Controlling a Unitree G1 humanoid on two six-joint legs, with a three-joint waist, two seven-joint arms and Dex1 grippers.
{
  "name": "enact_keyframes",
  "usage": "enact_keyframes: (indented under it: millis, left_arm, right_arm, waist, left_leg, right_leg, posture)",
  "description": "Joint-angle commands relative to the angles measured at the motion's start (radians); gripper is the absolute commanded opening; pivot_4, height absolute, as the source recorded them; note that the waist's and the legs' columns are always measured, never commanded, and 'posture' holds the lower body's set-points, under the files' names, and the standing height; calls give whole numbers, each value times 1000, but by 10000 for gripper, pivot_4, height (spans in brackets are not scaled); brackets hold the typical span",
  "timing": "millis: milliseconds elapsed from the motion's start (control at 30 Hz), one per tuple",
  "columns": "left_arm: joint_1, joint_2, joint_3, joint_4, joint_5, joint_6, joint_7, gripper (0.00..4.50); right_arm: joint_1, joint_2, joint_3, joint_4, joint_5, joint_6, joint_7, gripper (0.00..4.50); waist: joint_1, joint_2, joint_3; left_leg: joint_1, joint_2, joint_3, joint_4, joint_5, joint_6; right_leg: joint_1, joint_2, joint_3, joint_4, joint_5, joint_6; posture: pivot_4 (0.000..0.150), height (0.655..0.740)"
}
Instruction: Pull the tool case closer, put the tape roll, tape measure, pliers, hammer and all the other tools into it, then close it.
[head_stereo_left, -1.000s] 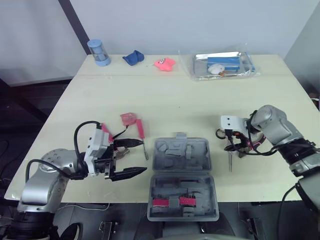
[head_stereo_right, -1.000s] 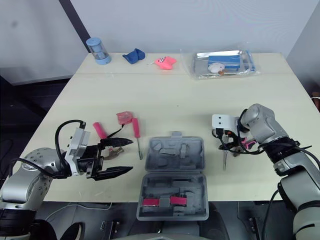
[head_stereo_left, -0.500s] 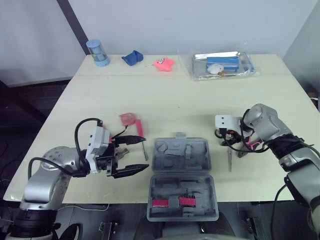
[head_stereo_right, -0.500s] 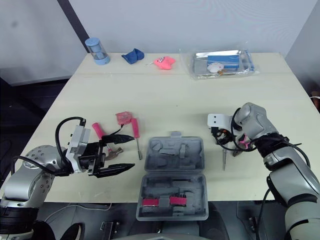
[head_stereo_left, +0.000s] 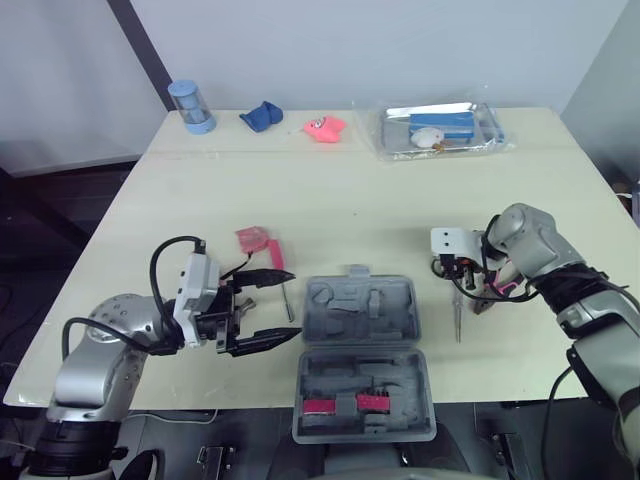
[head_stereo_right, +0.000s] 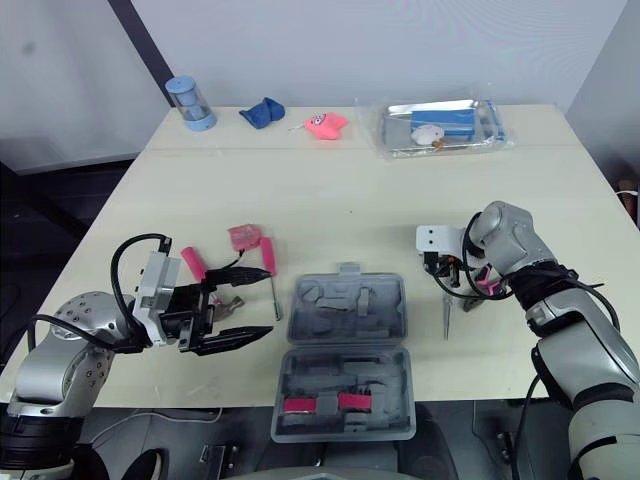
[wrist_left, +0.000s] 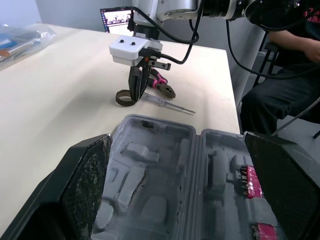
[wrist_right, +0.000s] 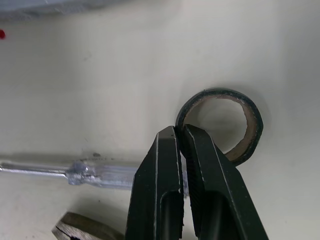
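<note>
The grey tool case (head_stereo_left: 362, 350) lies open at the table's front edge, with red bits (head_stereo_left: 345, 405) in its near half. To its right my right gripper (head_stereo_left: 457, 285) points down, shut on the wall of the dark tape roll (wrist_right: 250, 120), which rests on the table. A clear screwdriver (head_stereo_left: 458, 322) and pink-handled pliers (head_stereo_left: 497, 290) lie beside the roll. My left gripper (head_stereo_left: 292, 305) is open just left of the case. Behind it lie a red screwdriver (head_stereo_left: 277, 255), a pink tape measure (head_stereo_left: 252, 239) and a pink-handled hammer (head_stereo_right: 192, 262).
At the table's far edge stand a blue cylinder (head_stereo_left: 190, 105), a blue cloth (head_stereo_left: 264, 115), a pink toy (head_stereo_left: 325, 127) and a bagged metal tray (head_stereo_left: 440, 128). A seated person (wrist_left: 285, 65) is beyond the table's right side.
My right gripper's fingers have closed from open onto the tape roll's wall. My left gripper has shifted slightly toward the case and stays open.
</note>
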Motion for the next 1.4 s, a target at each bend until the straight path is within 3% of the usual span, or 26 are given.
enact_keyframes:
  millis: [33,433,800,1200,1400]
  left_arm:
    - [-1,-2,6,-16,-15,-20,-6,45000]
    - [17,-29,26,-8,-7,-52,30,45000]
    - [147,-27,139,6,-34,-97,47,45000]
    - [273,-76,280,-4,-66,-116,117,45000]
    - [314,-97,292,-32,-69,-125,151,45000]
  right_arm:
    - [-33,-18,-14,-15,-6,-6,17,1164]
    - [-29,-95,-28,-247,12,55,135,1164]
    - [-70,12,13,-523,71,274,203,1164]
    - [-199,317,131,-371,71,284,103,1164]
    - [-200,399,186,-329,58,263,68,1164]
  waist:
    - [0,0,0]
    - [-1,1,0]
    - [2,1,1]
    - [3,1,0]
    - [-1,1,0]
  left_leg:
    - [0,0,0,0,0,0]
    - [0,0,0,0,0,0]
    - [0,0,-1,0,0,0]
    - [-1,0,-2,0,0,0]
    - [-1,0,-3,0,0,0]
  right_leg:
    - [0,0,0,0,0,0]
    - [0,0,0,0,0,0]
    - [0,0,0,0,0,0]
    - [-1,-1,-2,0,0,0]
    - [-2,0,-2,1,0,0]
  posture:
    - [1500,7400]
    - [1500,7400]
    - [1500,7400]
    - [1500,7400]
    - [1500,7400]
